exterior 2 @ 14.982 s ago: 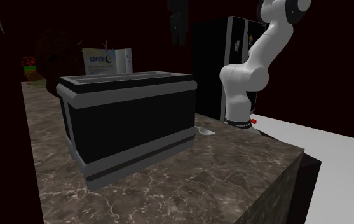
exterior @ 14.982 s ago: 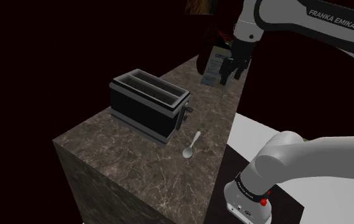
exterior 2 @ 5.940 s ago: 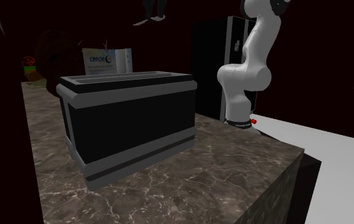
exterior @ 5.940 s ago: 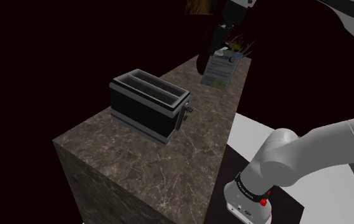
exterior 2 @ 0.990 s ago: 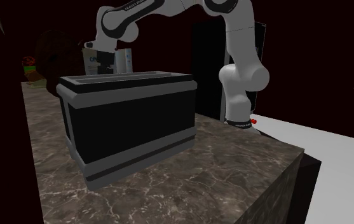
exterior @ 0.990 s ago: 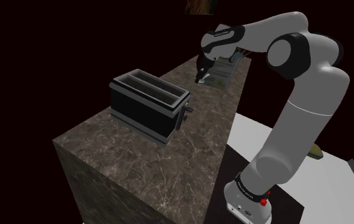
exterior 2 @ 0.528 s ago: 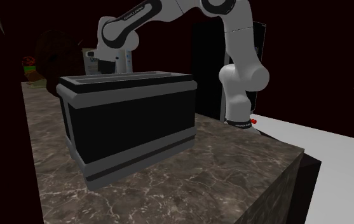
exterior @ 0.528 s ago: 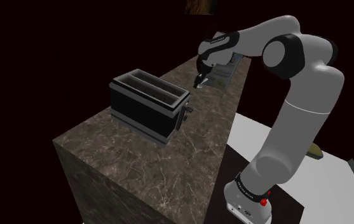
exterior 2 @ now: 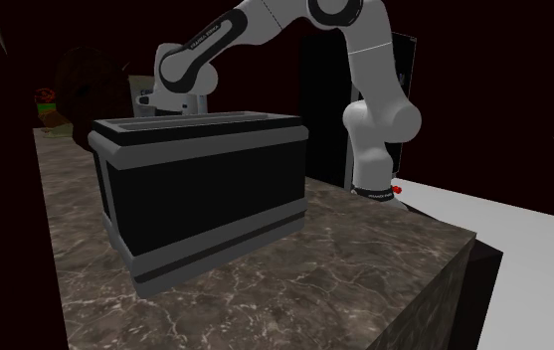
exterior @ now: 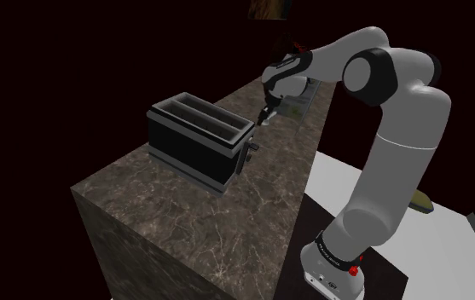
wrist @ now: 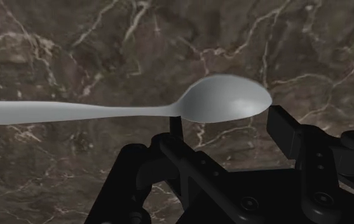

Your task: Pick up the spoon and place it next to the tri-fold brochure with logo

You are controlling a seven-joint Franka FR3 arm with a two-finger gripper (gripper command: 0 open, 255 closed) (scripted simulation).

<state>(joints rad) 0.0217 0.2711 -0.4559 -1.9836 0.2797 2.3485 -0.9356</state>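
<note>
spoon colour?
Plain light grey spoon, with no pattern. It shows best in the wrist view.

We find both exterior views dim, with a black area surrounding the marbled counter (exterior: 184, 204). Light falls from above, so the counter's top reads brighter than its front face. The white floor is the brightest surface. In the wrist view, the spoon (wrist: 226, 102) carries a soft highlight on its bowl.
</note>
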